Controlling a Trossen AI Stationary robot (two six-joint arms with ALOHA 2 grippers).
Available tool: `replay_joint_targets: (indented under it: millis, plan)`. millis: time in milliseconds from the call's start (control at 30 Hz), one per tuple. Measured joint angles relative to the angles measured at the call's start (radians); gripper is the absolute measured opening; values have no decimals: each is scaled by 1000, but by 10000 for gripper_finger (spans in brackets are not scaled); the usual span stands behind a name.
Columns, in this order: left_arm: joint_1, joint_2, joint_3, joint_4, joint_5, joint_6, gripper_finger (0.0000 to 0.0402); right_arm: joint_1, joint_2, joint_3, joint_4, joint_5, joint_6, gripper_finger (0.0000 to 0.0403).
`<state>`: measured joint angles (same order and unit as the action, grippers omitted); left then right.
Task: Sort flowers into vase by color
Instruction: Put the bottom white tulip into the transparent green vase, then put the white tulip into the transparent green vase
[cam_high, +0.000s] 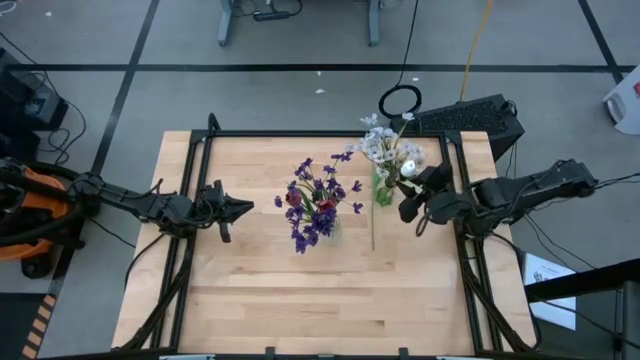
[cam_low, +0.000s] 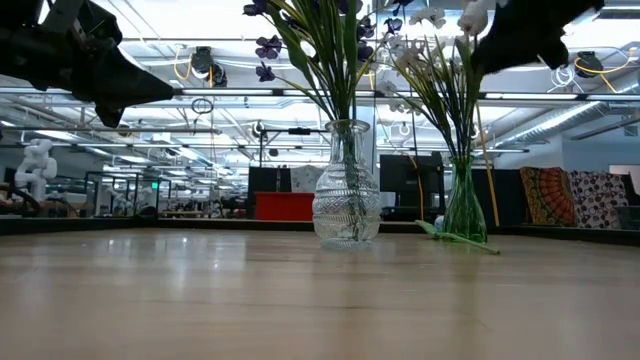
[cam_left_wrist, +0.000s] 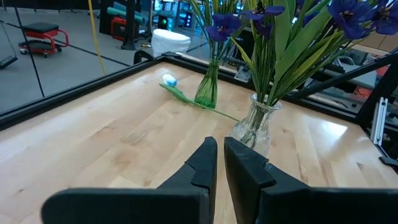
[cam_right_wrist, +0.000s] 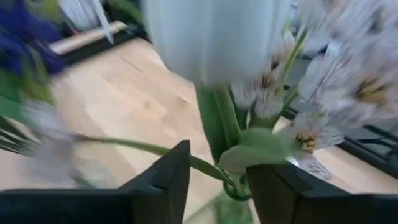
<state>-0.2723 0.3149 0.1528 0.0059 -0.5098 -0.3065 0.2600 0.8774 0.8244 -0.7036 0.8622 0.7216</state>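
Looked across the wooden tabletop (cam_high: 250, 300) from its front edge. Met first a clear glass vase (cam_low: 347, 200) standing upright near the middle, packed with purple flowers (cam_high: 315, 200) and dark red tulip buds (cam_high: 293, 198). Found the left gripper (cam_high: 245, 208) off to that vase's left, raised above the wood and well apart from it, fingers (cam_left_wrist: 202, 165) pressed almost together with only a thin slit between them and nothing held. Noted one loose sprig (cam_high: 373, 230) lying flat just right of the clear vase, its thin green stem reaching toward the green vase and its pale bud (cam_left_wrist: 169, 79) resting on the wood beside that vase's foot. Came next to the right gripper (cam_high: 415, 195), hanging high beside the green vase (cam_low: 465, 205), fingers (cam_right_wrist: 168, 180) spread apart on either side of a white tulip's stem without visibly pinching it. Saw the white tulip bud (cam_right_wrist: 211, 37) upright just ahead of those fingers, its stem running down into the vase's mouth. Farthest back, made out the pale white-blue blossoms (cam_high: 380, 140) fanning out of the same green vase toward the tabletop's rear edge.
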Motion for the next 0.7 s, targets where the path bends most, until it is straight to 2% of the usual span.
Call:
replay_joint_targets:
  millis: [133,267,467,700]
  plan:
    - [0,0,0,0,0,0,35,0,-48,67,-34,-81,-1,161]
    - [0,0,0,0,0,0,35,0,-83,158,-117,-227,42,162]
    - [0,0,0,0,0,0,35,8,-71,265,-230,-388,138,137]
    - [0,0,0,-10,2,0,35,58,1,271,-306,-616,352,98]
